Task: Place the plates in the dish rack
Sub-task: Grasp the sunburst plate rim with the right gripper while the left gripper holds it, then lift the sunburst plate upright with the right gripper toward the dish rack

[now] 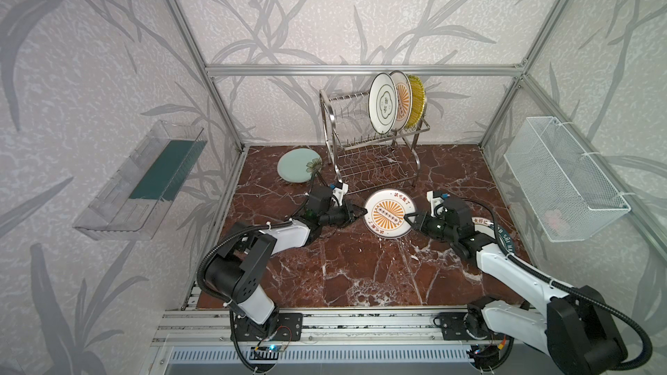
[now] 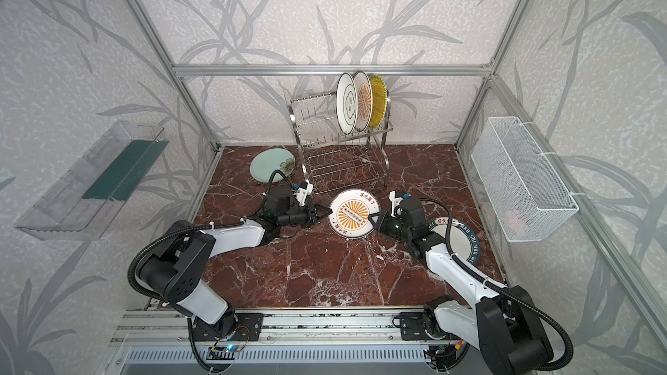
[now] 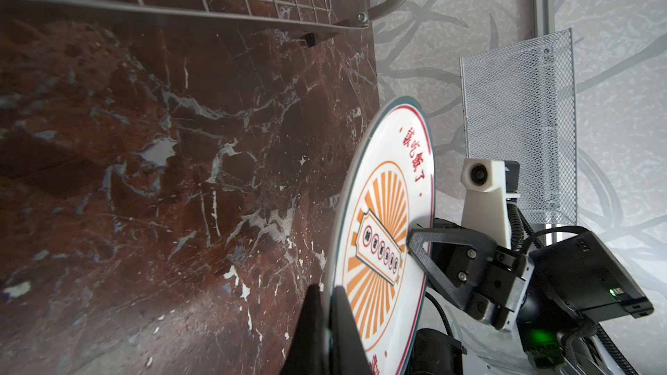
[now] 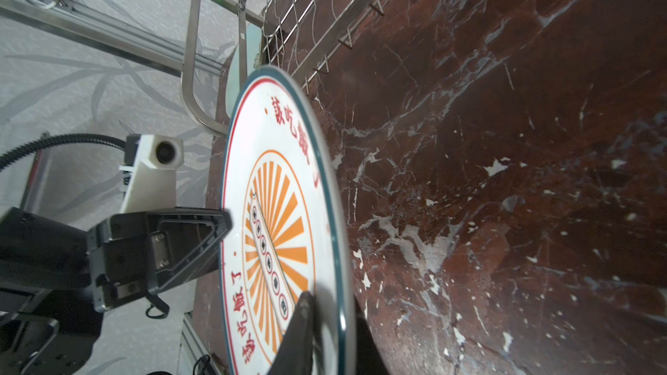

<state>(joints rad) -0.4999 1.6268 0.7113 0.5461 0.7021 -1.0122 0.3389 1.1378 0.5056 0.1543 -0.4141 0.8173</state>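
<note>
- Nearest the front rail, both arms reach out over the brown marble table (image 1: 361, 275) toward its middle
- Between the two arms is the sunburst plate (image 1: 389, 213), white with orange rays and red lettering, face up in both top views
- The left gripper (image 1: 362, 211) is clenched on this plate's left rim, and the left wrist view shows a dark finger (image 3: 308, 330) on each face of the rim
- The right gripper (image 1: 408, 218) is closing on the opposite rim, and in the right wrist view its fingers (image 4: 301, 333) straddle the edge
- The plate's underside is clear of the marble
- Beneath the right arm lies the teal-lettered plate (image 2: 467, 243), flat on the table and half hidden, near the held plate
- Further back on the left, the mint plate (image 1: 296, 167) lies on the table just beside the rack's left frame, with the left arm's black cable crossing its flowered edge
- At the back of the table stands the dish rack (image 1: 364, 146), two wire tiers between curved side frames
- On the right end of its upper tier three plates stand on edge, packed close: the quatrefoil plate (image 1: 382, 104) in front, the second sunburst plate (image 1: 403, 101) behind it, then the yellow ribbed plate (image 1: 418, 101)
- On the side walls hang a clear plastic tray (image 1: 137, 185) at the left and a white mesh basket (image 1: 563, 182) at the right
</note>
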